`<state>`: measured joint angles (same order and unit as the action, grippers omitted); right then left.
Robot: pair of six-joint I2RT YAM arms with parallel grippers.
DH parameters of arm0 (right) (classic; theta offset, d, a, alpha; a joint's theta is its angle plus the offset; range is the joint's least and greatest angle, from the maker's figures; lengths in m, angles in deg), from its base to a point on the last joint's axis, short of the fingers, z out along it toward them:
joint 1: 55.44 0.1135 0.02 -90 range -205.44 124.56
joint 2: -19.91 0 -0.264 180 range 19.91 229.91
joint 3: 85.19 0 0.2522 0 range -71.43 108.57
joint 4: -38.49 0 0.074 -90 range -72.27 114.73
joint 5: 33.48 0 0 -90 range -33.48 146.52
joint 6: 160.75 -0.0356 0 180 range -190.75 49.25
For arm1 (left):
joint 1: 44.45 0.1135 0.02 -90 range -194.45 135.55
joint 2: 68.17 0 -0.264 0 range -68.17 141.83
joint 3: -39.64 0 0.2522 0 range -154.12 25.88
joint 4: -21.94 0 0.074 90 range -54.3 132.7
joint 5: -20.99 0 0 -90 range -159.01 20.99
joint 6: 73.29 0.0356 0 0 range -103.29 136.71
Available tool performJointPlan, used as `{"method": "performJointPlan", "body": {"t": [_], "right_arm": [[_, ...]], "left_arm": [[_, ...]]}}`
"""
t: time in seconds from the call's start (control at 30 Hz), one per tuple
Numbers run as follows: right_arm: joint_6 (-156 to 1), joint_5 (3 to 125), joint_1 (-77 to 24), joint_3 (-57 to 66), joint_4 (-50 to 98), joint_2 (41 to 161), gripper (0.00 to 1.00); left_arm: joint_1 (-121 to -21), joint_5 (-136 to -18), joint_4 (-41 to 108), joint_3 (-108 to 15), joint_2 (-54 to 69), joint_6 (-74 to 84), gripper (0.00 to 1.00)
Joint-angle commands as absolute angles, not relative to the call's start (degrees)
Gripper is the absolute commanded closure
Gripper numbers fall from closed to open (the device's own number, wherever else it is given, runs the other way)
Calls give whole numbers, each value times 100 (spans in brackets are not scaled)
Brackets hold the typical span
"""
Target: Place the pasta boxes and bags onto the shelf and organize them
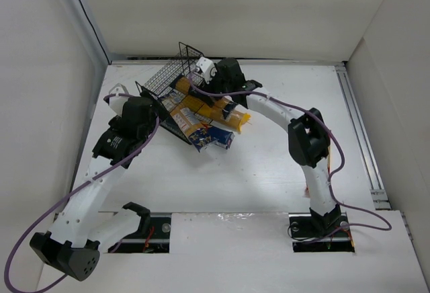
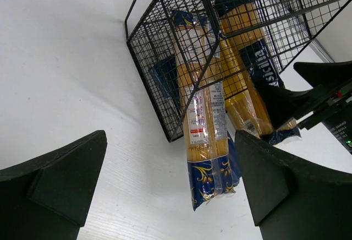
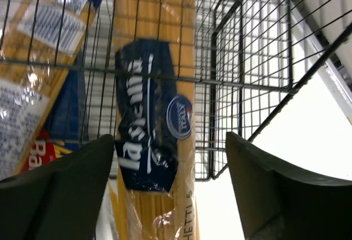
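- Top view: the shelf [image 1: 168, 78] sits tipped on the far left part of the worktop [image 1: 255, 172]. Its open side faces right and near.
- Top view: the pasta packs [image 1: 201, 115] spill from that opening in a loose pile. A yellow bag [image 1: 232, 115] is at the right end and a small dark-blue box [image 1: 216, 137] is nearest.
- Top view: the left gripper [image 1: 156, 115] is against the shelf's near left side. The right gripper [image 1: 201, 78] reaches in from the right at its far edge. This view does not show how wide either is open.
- Left wrist view: the left gripper [image 2: 170, 141] is spread wide with nothing in it.
- Left wrist view: beyond the left gripper, a clear spaghetti bag with blue ends [image 2: 206, 135] sticks out of the wire shelf [image 2: 159, 47]. An orange pack with a dark label [image 2: 247, 69] lies beside it, partly inside.
- Right wrist view: the right gripper [image 3: 170, 141] is parted widely and clamps nothing.
- Right wrist view: the dark-labelled pack [image 3: 154, 141] lies behind the mesh [image 3: 242, 58], just beside the left-hand finger [image 3: 60, 185] and clear of the other finger. A red-and-yellow bag [image 3: 41, 146] shows at the left.
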<state>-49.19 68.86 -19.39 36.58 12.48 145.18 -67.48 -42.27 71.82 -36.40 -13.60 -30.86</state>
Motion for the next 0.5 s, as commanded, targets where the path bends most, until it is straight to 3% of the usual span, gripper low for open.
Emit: {"method": "performJointPlan", "body": {"t": [0.0, 0.27, 0.47], "right_arm": [[-4948, 6892, -1879, 3730, 1972, 14244, 11], [-4825, 6224, -2124, 1965, 2025, 12305, 3], [-5686, 5813, -3439, -811, 1859, 10422, 0]], "left_arm": [[-6713, -4221, 7182, -3600, -1403, -3004, 0], [-6713, -4396, 7130, -3547, -1403, -2900, 0], [-6713, -4722, 6831, -3309, -1526, -2723, 0]]}}
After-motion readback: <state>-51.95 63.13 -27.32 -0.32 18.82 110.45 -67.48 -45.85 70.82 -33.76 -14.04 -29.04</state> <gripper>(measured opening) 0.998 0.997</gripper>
